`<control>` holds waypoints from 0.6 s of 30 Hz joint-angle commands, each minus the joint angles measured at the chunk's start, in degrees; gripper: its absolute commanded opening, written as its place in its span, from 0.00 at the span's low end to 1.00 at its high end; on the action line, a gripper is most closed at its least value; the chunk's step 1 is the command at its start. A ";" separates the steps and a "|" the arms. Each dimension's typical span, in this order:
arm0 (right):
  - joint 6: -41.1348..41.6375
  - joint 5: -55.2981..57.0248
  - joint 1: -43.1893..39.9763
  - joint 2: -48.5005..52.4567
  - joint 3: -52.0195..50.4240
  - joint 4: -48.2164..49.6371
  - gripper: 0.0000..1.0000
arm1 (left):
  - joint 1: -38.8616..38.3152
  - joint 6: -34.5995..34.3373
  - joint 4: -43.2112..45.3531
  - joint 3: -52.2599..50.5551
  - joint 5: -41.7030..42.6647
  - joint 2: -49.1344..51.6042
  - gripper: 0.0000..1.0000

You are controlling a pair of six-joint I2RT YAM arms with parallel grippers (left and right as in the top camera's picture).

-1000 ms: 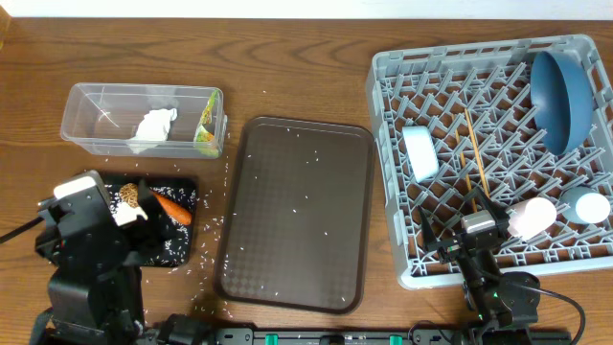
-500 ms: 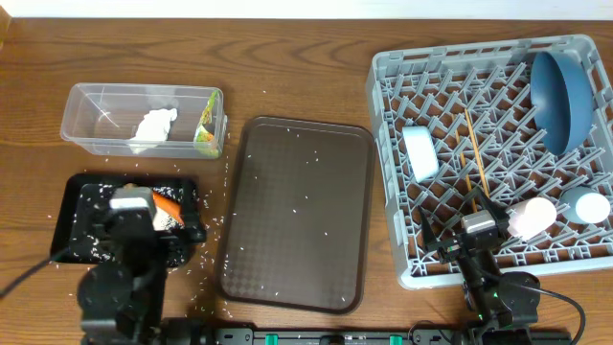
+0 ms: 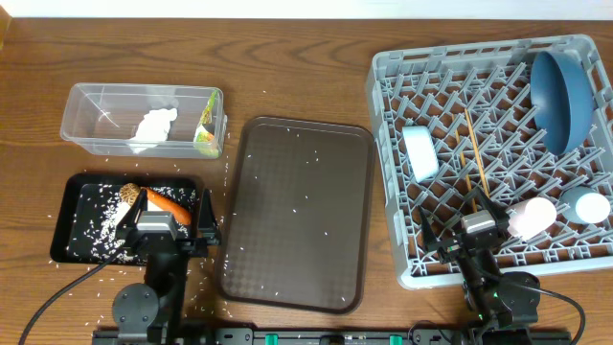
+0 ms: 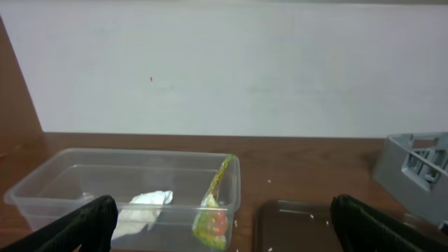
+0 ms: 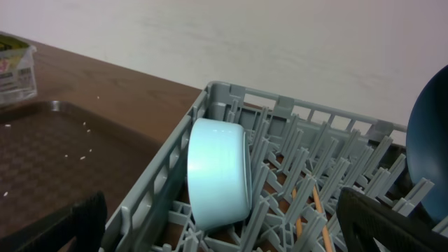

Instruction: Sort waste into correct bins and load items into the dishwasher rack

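Note:
The clear tub holds a crumpled white napkin and a yellow-green wrapper. In the black tray lie an orange carrot, a brown lump and rice. My left gripper stands open and empty at that tray's right end, facing the tub. The grey rack carries the dark-blue dish, a pale bowl on its side, chopsticks, a pink cup and a light-blue cup. My right gripper is open and empty at the rack's front edge.
A brown serving tray sprinkled with rice lies between the bins and the rack. Loose rice grains dot the table beside the black tray. The wall stands behind the table.
My left arm has swung from over the black tray's left part to its right end and folded down, uncovering the tray. The right arm has not moved.

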 commanded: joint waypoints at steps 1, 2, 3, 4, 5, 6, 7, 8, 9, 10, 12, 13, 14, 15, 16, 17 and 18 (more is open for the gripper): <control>0.83 -0.24 -1.14 0.02 -0.09 -0.15 0.99 | 0.24 -1.53 1.44 -2.93 0.79 -0.76 0.98; 0.83 -0.24 -1.14 0.02 -0.09 -0.15 0.99 | 0.24 -1.55 1.49 -3.56 0.81 -0.76 0.98; 0.83 -0.24 -1.14 0.02 -0.09 -0.15 0.99 | 0.24 -1.57 1.70 -4.50 0.81 -0.76 0.98; 0.83 -0.22 -1.14 0.02 -0.09 -0.15 0.99 | 0.24 -1.55 2.03 -5.31 0.81 -0.76 0.98; 0.83 -0.22 -1.14 0.02 -0.09 -0.15 0.99 | 0.24 -1.55 2.51 -6.10 0.81 -0.76 0.98; 0.83 -0.22 -1.14 0.02 -0.09 -0.15 0.99 | 0.24 -1.55 2.97 -7.10 0.81 -0.76 0.98; 0.83 -0.24 -1.14 0.02 -0.09 -0.15 0.99 | 0.24 -1.53 3.15 -7.63 0.81 -0.76 0.98; 0.83 -0.22 -1.14 0.02 -0.09 -0.15 0.99 | 0.24 -1.53 3.48 -8.31 0.79 -0.76 0.98; 0.83 -0.22 -1.14 0.02 -0.09 -0.15 0.99 | 0.24 -1.53 3.87 -9.03 0.79 -0.76 0.98; 0.83 -0.24 -1.14 0.02 -0.09 -0.15 0.99 | 0.24 -1.53 4.15 -9.75 0.79 -0.76 0.98; 0.83 -0.22 -1.14 0.02 -0.09 -0.15 0.99 | 0.24 -1.53 4.72 -11.17 0.81 -0.76 0.98; 0.83 -0.24 -1.14 0.02 -0.09 -0.15 0.99 | 0.24 -1.53 5.70 -12.37 0.81 -0.76 0.98; 0.83 -0.22 -1.14 0.02 -0.09 -0.15 0.99 | 0.15 -1.51 5.27 -12.63 0.79 -0.76 0.98; 0.83 -0.22 -1.14 0.02 -0.09 -0.15 0.99 | 0.13 -1.53 4.44 -12.61 0.79 -0.76 0.98; 0.83 -0.24 -1.14 0.02 -0.09 -0.15 0.99 | 0.07 -1.53 4.04 -12.61 0.81 -0.76 0.98; 0.83 -0.24 -1.14 0.02 -0.09 -0.15 0.99 | 0.02 -1.53 3.98 -12.61 0.81 -0.76 0.98; 0.83 -0.24 -1.14 0.02 -0.09 -0.15 0.99 | 0.02 -1.53 3.98 -12.61 0.81 -0.76 0.98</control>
